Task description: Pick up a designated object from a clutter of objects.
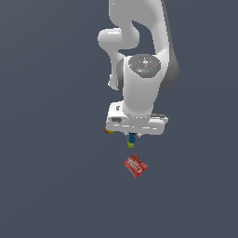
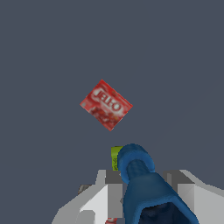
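Pointing straight down, gripper clasping blue piece

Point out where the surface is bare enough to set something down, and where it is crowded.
Crowding is only under the gripper: the blue piece, the lime-green block and an orange-red ball bunch there. The red box lies apart, just beyond the block. Either side of that line, to the exterior view's left and right, and past the red box, the dark surface shows bare.
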`<control>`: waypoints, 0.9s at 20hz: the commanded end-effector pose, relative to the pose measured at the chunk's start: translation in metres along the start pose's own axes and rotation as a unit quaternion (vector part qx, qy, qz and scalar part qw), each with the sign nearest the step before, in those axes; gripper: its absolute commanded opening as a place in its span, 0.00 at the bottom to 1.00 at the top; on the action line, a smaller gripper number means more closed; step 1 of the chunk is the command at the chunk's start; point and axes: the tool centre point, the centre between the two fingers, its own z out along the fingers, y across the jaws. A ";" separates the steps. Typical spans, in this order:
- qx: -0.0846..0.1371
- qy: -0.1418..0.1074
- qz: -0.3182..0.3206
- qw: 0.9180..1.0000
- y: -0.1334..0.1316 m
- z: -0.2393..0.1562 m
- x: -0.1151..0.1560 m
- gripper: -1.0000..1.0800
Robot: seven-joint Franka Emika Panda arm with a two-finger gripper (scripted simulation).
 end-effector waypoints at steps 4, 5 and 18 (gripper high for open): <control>0.000 0.000 0.000 1.000 -0.034 -0.062 -0.007 0.00; 0.000 0.000 0.000 1.000 -0.040 -0.073 -0.009 0.00; 0.000 0.000 0.000 1.000 -0.105 -0.187 -0.017 0.00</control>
